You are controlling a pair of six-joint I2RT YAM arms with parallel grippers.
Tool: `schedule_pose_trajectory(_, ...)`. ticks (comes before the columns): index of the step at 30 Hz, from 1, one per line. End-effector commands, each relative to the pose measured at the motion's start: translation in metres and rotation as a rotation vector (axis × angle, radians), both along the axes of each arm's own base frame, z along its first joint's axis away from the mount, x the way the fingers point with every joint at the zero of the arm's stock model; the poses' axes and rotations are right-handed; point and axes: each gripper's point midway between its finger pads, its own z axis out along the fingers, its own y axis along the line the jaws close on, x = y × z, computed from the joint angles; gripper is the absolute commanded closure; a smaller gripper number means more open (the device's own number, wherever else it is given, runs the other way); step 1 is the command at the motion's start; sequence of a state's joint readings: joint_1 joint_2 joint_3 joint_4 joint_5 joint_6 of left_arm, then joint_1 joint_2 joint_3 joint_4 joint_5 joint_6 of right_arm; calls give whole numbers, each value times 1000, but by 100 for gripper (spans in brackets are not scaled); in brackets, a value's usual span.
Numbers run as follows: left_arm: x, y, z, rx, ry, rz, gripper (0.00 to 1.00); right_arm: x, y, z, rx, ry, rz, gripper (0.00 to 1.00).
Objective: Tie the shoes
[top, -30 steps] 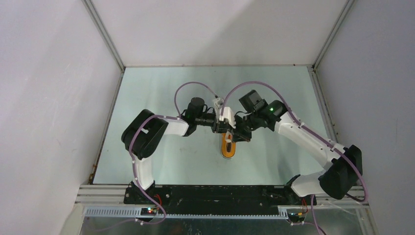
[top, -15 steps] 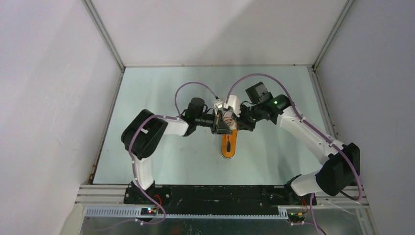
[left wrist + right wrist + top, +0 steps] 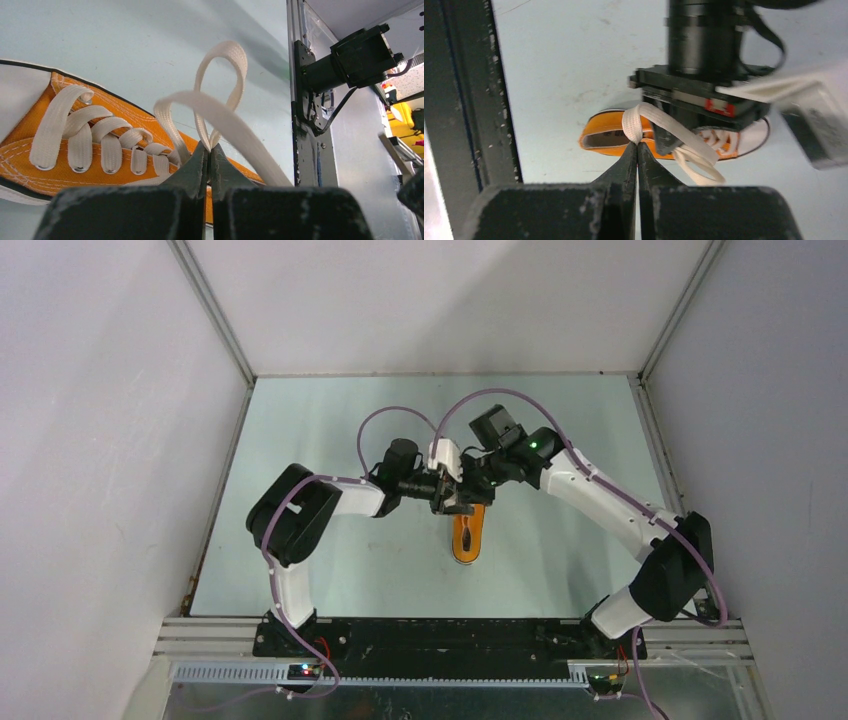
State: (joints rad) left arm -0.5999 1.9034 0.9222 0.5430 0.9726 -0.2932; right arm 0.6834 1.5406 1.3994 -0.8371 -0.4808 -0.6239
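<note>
The orange shoe [image 3: 467,540] lies on the table with its white toe cap away from the arms' bases. Both grippers meet just above its laced part. In the left wrist view my left gripper [image 3: 210,146] is shut on the base of a white lace loop [image 3: 222,60], and a second lace strand [image 3: 240,132] crosses in front of it above the shoe [image 3: 55,165]. In the right wrist view my right gripper [image 3: 637,145] is shut on a lace strand [image 3: 633,125] over the shoe's opening [image 3: 604,137]. The left gripper's finger [image 3: 664,137] sits right beside it, with a slack lace loop [image 3: 699,170] below.
The pale green table [image 3: 330,420] is walled in by white panels at the back and both sides. A dark metal rail [image 3: 302,130] runs along the table edge near the arm bases. The two wrists [image 3: 470,475] crowd together above the shoe.
My right arm has swung left and slightly farther back, bringing its lace across over the left gripper. The left arm and the shoe have stayed almost still.
</note>
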Motion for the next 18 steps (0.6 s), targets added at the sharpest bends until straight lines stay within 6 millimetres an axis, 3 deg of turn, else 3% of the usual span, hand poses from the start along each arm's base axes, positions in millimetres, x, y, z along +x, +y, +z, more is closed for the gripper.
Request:
schedule_pose_trajectory(1, 0, -2, 14, -26, 22, -11, 100, -35, -3, 7, -4, -11, 136, 100)
schedule_pose_trajectory(4, 3, -1, 15, -33, 29, -3, 100, -53, -16, 0, -39, -15, 206, 100)
schedule_pose_trajectory(12, 8, 5, 16, -36, 37, 9, 100, -86, -63, -56, -185, 61, 258, 100)
schedule_pose_trajectory(18, 4, 10, 15, -36, 37, -12, 100, -75, -87, -84, -223, 87, 186, 100)
